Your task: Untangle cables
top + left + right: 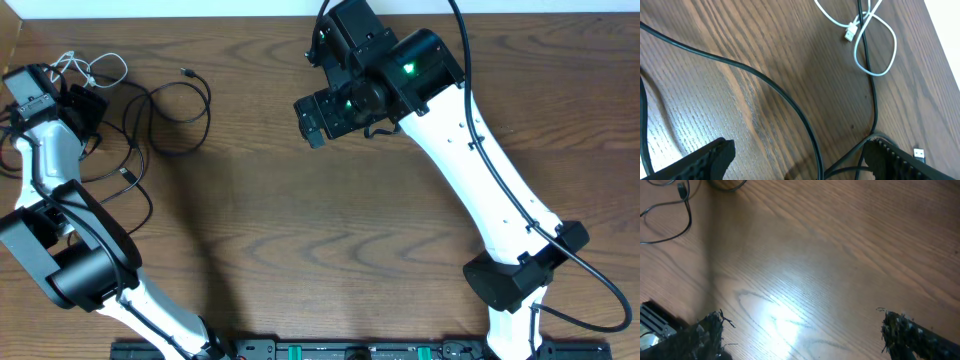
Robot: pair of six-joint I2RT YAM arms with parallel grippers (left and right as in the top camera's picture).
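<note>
The cables lie tangled at the table's far left. The short white cable (92,68) (875,47) makes a loop, with its small plug (850,34) beside a black cable (864,30) that crosses it. Longer black cables (172,108) curl to the right of it, one ending in a plug (187,72). My left gripper (88,113) (800,161) is open low over the tangle. One black cable (807,125) runs between its fingers, and other strands meet at the right finger (890,160). My right gripper (315,120) (800,332) hangs open over bare wood at mid-table.
A silver plug end (919,152) lies just beside the left gripper's right finger. The right wrist view catches a black cable loop (675,227) and a plug (682,189) at its upper left. The table's back edge (200,12) runs close behind the white cable.
</note>
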